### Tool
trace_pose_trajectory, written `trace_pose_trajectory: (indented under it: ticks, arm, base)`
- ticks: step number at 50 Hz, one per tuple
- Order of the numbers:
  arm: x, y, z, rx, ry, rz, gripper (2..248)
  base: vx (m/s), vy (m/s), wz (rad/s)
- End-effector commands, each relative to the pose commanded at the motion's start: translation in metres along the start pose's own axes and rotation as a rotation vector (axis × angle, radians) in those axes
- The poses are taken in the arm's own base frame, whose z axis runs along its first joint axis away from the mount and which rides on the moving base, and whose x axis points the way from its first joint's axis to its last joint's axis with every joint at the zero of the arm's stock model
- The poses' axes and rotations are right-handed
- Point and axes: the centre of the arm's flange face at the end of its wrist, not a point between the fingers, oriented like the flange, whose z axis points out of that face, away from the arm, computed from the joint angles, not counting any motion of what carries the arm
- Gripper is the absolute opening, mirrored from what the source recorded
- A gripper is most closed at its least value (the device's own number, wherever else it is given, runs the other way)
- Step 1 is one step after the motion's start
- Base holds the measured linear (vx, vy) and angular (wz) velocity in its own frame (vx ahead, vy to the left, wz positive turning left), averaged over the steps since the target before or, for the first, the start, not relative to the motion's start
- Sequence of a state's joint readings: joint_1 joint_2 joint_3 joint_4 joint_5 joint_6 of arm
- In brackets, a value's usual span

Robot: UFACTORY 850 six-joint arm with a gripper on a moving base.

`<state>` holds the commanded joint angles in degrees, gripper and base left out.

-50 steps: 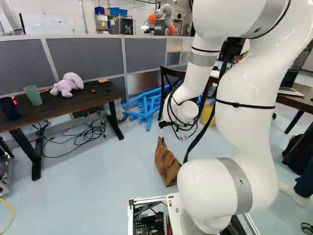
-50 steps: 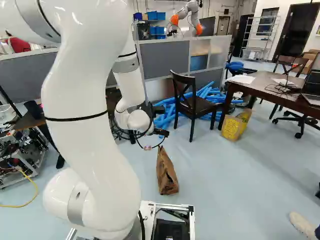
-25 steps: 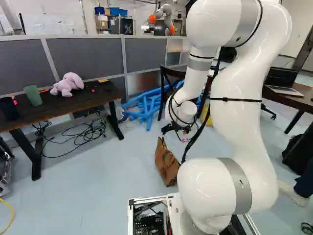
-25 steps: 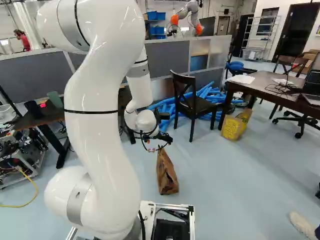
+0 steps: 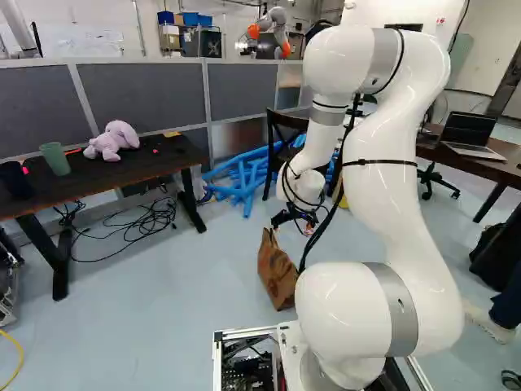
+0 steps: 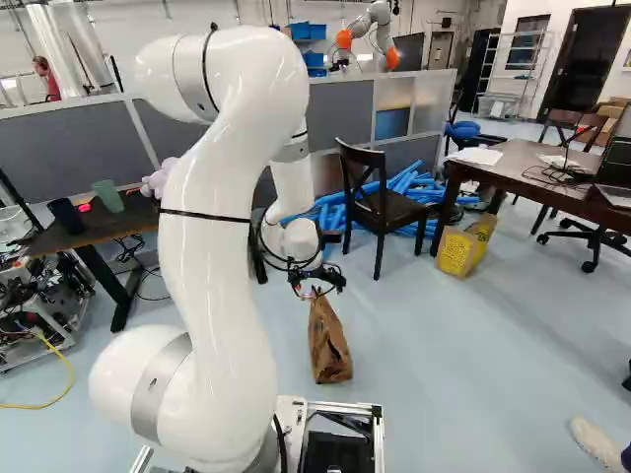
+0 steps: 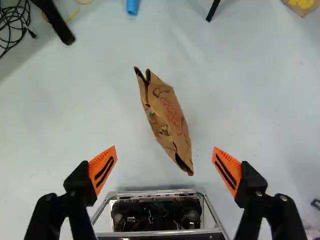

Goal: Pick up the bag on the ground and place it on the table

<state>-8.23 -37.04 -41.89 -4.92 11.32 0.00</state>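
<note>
Creased, matt paper bag [image 7: 167, 117] — smooth, glossy arm [image 6: 212, 261] — plush toy [image 5: 112, 142], smooth floor [image 5: 163, 318]

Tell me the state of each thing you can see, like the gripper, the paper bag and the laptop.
Gripper, open
Brown paper bag, creased, on the floor, not gripped
Laptop, lid open
Black cables, loosely tangled
Green cup, upright
Lavender plush toy, lying down
Dark chair beside the blue tubes, upright

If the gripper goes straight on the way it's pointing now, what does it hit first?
Probably the brown bag on the floor: it shows beyond the gap between the open fingers. Depth is unclear, so the gripper might pass beside it.
</note>
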Motion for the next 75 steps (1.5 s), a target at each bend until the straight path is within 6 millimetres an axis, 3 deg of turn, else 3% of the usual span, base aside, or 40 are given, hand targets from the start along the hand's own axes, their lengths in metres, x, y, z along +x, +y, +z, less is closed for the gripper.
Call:
trace_pose_trajectory:
  ticks: [50,75]
  arm:
    - [0.041,0.001,0.093,0.004,-0.17,-0.04,247]
    - [0.034,0.0,0.131,0.006,-0.269,-0.043,247]
  base:
    - [0.0,0.0,0.0]
    - [0.0,0.0,0.0]
